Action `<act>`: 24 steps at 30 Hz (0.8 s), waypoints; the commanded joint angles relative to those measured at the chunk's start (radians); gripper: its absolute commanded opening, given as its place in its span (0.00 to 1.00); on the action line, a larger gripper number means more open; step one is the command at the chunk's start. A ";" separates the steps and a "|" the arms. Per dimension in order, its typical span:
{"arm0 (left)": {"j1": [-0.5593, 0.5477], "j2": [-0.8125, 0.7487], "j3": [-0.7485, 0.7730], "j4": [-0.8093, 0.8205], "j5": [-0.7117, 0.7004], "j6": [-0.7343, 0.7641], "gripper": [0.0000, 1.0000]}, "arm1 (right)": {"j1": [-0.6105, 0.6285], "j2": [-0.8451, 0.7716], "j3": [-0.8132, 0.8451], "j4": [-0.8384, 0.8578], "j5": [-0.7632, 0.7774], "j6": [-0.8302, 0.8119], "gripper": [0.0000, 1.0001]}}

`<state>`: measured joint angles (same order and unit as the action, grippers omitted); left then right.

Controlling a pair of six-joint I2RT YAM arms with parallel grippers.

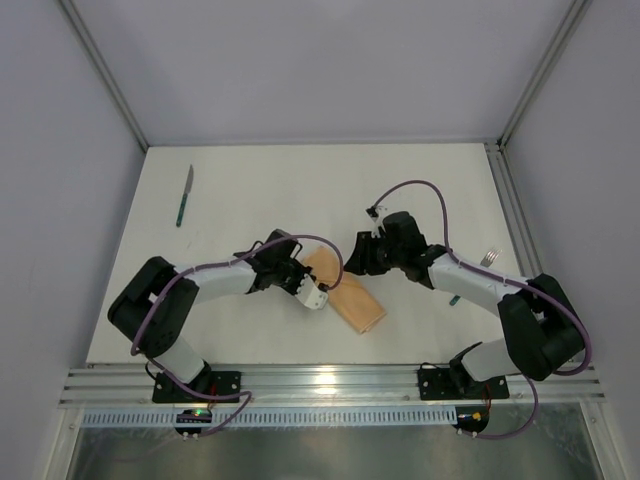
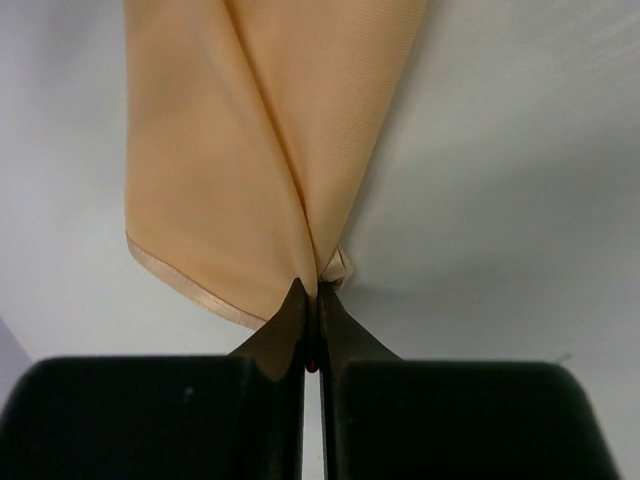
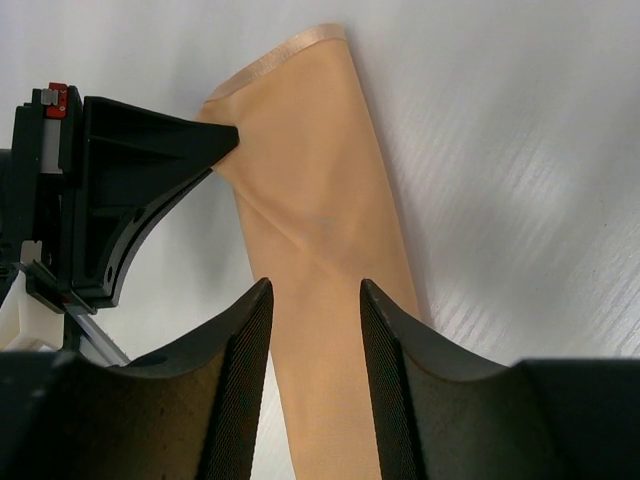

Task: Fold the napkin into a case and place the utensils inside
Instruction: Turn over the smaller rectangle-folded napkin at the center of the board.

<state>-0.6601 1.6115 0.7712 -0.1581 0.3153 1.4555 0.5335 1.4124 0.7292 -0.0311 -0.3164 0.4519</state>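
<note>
Napkin (image 2: 240,150) is fanning out straight ahead of my left gripper (image 2: 311,300), which is pinching its near edge. My right gripper (image 3: 314,300) is hanging open above, the strip running lengthwise between its fingers.

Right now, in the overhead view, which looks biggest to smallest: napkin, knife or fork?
1. napkin, folded, clearly the largest.
2. knife, long but very thin.
3. fork, only its tines and a bit of handle show past the right arm, so its place below the knife is unsure.
</note>
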 commanded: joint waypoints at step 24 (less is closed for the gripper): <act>-0.004 -0.060 0.025 -0.217 0.028 -0.277 0.39 | 0.103 0.180 -0.062 0.125 0.080 0.151 0.17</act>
<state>-0.6670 1.5906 0.7773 -0.1753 0.2573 1.2606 0.6376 1.5730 0.6849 0.0582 -0.2630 0.5797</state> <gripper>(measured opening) 0.376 0.181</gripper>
